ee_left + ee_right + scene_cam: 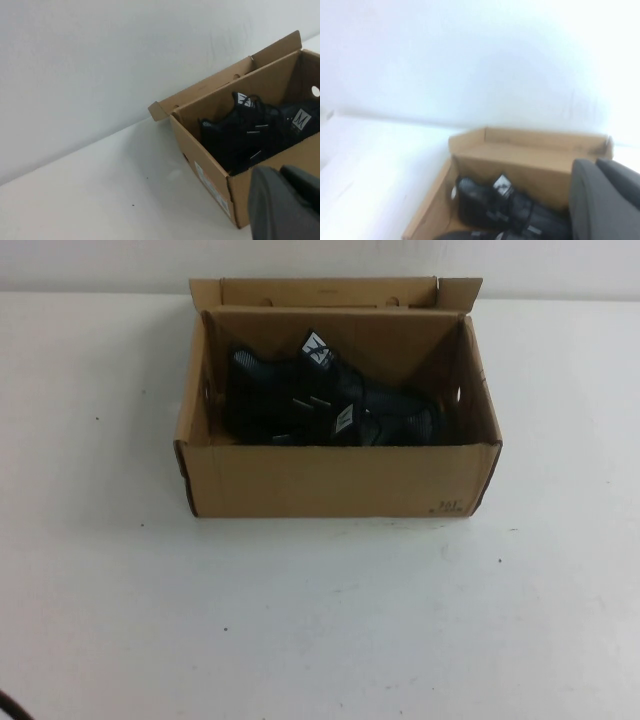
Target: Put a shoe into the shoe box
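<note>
The brown cardboard shoe box (330, 480) stands open at the table's middle back, its lid flap up behind. Two black knit shoes lie inside: one (275, 390) toward the left with its white tongue tag up, the other (395, 422) toward the right front. Neither gripper shows in the high view. My left gripper (281, 172) is shut and empty, raised well away from the box; the shoes (235, 132) show inside. My right gripper (596, 164) is shut and empty, raised in front of the box (520, 152), looking across it toward the wall.
The white table (320, 620) spreads in front of and to both sides of the box. A pale wall (100, 60) rises right behind the box. A dark cable end (8, 705) shows at the front left corner.
</note>
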`<state>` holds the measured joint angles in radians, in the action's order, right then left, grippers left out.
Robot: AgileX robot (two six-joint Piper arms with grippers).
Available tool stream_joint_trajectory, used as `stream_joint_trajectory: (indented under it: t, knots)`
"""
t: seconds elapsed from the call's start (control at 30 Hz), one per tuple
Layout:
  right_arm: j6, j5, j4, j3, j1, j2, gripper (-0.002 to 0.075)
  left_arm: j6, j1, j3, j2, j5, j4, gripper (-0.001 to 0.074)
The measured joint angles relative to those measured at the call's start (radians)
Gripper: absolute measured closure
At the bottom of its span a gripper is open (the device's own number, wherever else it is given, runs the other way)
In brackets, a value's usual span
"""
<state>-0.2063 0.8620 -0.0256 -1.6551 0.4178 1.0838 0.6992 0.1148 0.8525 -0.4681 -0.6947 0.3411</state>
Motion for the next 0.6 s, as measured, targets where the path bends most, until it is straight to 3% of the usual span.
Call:
stream_joint_trajectory:
  t: [0.23,0.47,0.6]
  knots:
    - [0.002,-0.134,0.099,0.367,0.000,-0.300,0.0741,-0.133,0.002,-0.129,-0.004,0.092,0.033,0.0736]
    - [0.002,-0.193,0.133,0.735,0.000,-0.545,0.0741,-0.161,0.002,-0.223,-0.004,0.171,0.163,0.0736]
    - [0.004,-0.336,0.162,0.950,0.000,-0.712,0.0743,-0.163,0.002,-0.243,-0.004,0.176,0.182,0.0736]
